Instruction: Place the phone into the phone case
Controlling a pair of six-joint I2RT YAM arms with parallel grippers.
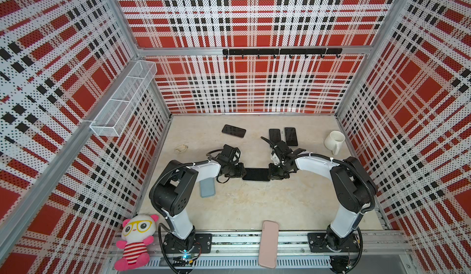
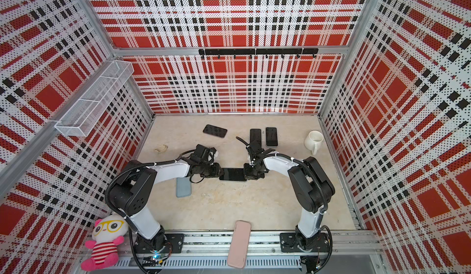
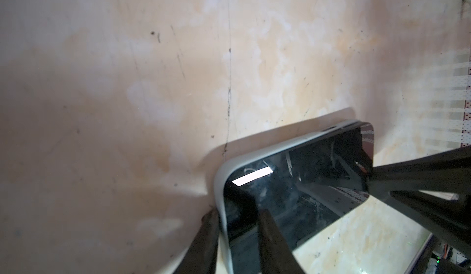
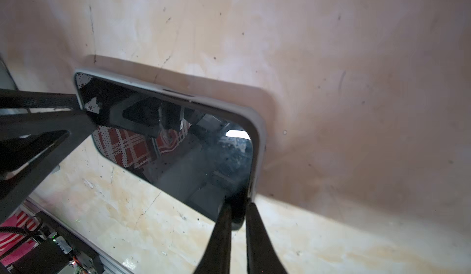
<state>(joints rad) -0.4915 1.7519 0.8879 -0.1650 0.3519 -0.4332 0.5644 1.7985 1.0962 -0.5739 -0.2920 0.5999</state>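
A black phone [image 1: 256,174] [image 2: 232,174] lies crosswise mid-table between my two grippers. In the wrist views it sits in a pale grey phone case [image 3: 219,183] [image 4: 258,145], whose rim shows along the phone's far side and round its ends. The phone's glossy screen [image 3: 305,183] [image 4: 178,145] faces up. My left gripper [image 1: 242,174] [image 3: 235,216] is part open astride the case's end wall, one finger outside the rim and one on the screen. My right gripper [image 1: 270,175] [image 4: 237,207] is pinched narrowly on the opposite end's near corner.
A blue-grey case [image 1: 207,187] lies beside the left arm. A pink case [image 1: 268,244] overhangs the front rail. Three dark phones [image 1: 233,131] [image 1: 274,135] [image 1: 291,136] lie at the back, a white mug [image 1: 334,140] back right, a plush toy [image 1: 135,242] front left.
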